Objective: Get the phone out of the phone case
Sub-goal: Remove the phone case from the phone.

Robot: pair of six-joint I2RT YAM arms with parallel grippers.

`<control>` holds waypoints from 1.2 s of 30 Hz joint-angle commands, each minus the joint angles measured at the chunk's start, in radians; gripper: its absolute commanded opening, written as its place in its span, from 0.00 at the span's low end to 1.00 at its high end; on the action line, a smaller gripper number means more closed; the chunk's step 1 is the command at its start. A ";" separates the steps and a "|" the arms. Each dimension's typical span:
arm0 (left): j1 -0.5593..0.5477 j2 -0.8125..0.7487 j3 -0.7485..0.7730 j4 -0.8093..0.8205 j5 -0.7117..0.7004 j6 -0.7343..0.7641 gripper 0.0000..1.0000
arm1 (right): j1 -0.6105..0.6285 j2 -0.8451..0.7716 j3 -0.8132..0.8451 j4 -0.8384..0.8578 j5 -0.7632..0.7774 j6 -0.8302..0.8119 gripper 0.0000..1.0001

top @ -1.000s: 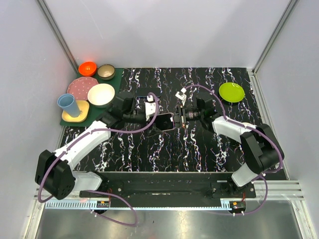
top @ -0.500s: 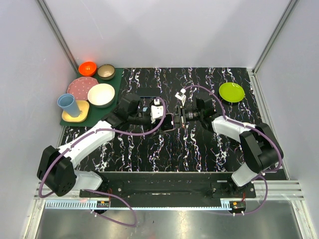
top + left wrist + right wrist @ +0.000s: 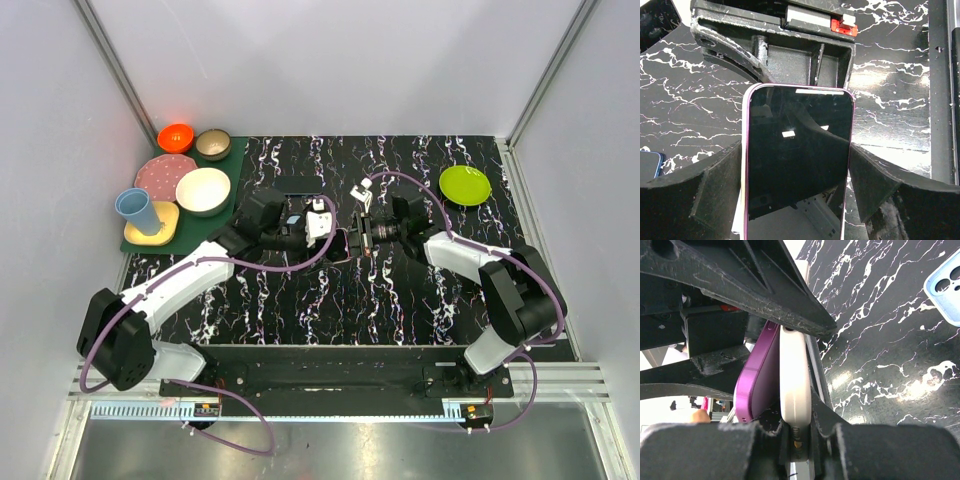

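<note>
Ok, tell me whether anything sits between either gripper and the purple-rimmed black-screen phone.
Nothing visible does. The left gripper has its fingers against both long edges of the purple-rimmed black-screen phone. The right gripper pinches the white case slab tilted away from that phone.

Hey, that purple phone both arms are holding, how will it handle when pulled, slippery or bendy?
The phone is likely rigid: its edges look straight in both wrist views. Its glossy screen shows reflections, so it may slip in the left gripper. The white case beside it probably flexes more, though that's a guess.
</note>
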 commanded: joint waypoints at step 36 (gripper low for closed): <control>-0.009 0.028 0.061 0.026 0.079 -0.074 0.46 | -0.005 -0.047 0.042 0.045 0.016 -0.069 0.00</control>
